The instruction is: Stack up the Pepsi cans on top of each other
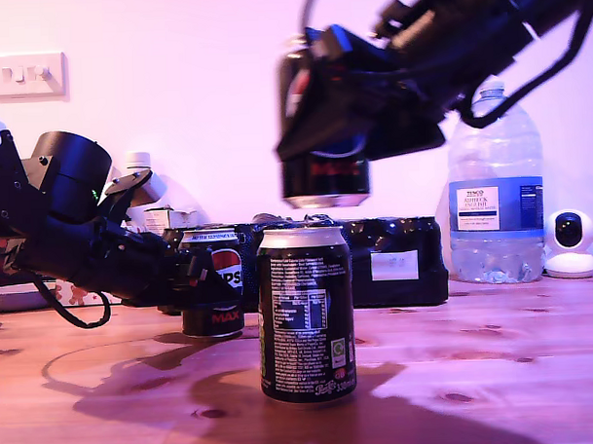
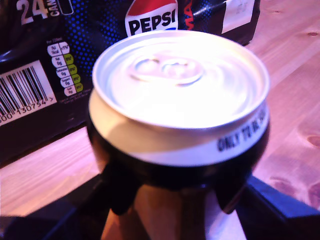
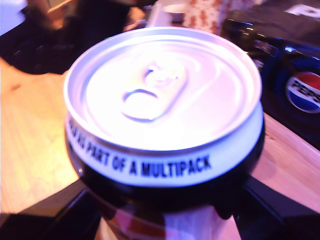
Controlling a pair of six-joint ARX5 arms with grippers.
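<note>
My first gripper (image 1: 196,274) reaches in low from the exterior view's left and pinches a small black Pepsi Max can with a silver top, the low can (image 1: 224,283). It stands upright on the pale wooden table (image 1: 497,371), its round logo facing the exterior camera. In the first wrist view the dark fingers (image 2: 120,195) press against the low can (image 2: 180,85) on either side, below its rim. Just behind it lies the wide black shrink-wrapped multipack (image 2: 100,30).

My second gripper (image 1: 323,133) comes from the exterior view's upper right and clamps another black, silver-topped Pepsi Max can, the raised can (image 1: 326,177), upright in the air. The second wrist view shows this can (image 3: 162,90) wedged between the jaws of my second gripper (image 3: 165,210).

A third black Pepsi Max can, the free can (image 1: 306,314), stands alone near the table's front, small white print towards the exterior camera. The raised can hangs just above it, slightly towards the exterior view's right, with a clear gap between them. The free can is nearer the camera than the low can.

Behind, at the exterior view's right, stands a big clear water bottle with a blue label (image 1: 495,196).
</note>
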